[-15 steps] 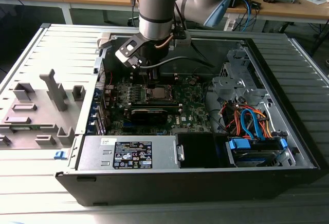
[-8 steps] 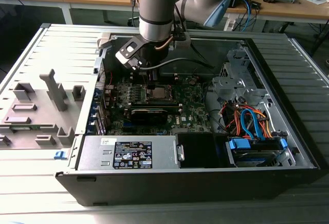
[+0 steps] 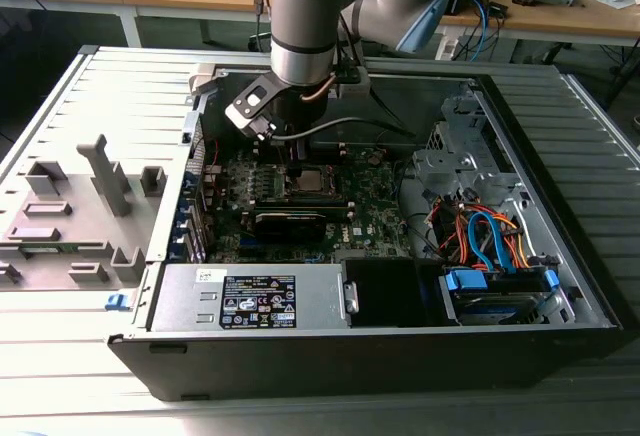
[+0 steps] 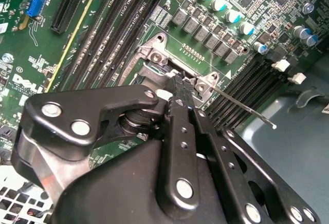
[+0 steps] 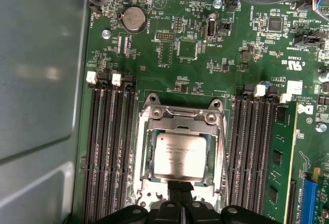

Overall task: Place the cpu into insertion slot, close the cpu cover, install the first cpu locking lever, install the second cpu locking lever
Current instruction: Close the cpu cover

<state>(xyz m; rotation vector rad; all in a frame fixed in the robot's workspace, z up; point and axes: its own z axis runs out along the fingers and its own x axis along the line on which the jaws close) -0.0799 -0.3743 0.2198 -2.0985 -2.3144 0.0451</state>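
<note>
— Gripper (image 5: 180,187) state?
— Clenched; fingertips (image 4: 177,86) pressed flat against each other in both wrist views; tip down on one edge of the cpu cover (image 5: 177,126), just beside the cpu (image 5: 180,154).
— Holding anything?
— Shut on itself by the look of it; merely touches the cover's metal.
— Whereabouts of the cpu?
— Lies flat in the insertion slot (image 5: 138,178); shows its pale metal top through the cover's window; sits framed by that silver plate on all four sides.
— Edges and room?
— Tight; hemmed by long black memory slots (image 5: 110,152) on both sides of the insertion slot; green motherboard (image 5: 195,54) open beyond, with a round coin cell (image 5: 134,18) well apart; grey case panel (image 5: 41,80) past the memory slots.
— Lever?
— One thin locking lever (image 4: 241,107) in the second wrist view; juts from a corner of the insertion slot, angled away across the memory slots toward the grey case panel.
— Containers?
— Open computer case (image 3: 350,356) in the exterior view; holds the motherboard, a silver power supply (image 3: 250,301) along its front wall, a drive bay with blue and orange cables (image 3: 490,241) at the exterior view's right; entered from above by the arm (image 3: 310,6); grey plastic fixture (image 3: 80,206) outside, at the exterior view's left.
</note>
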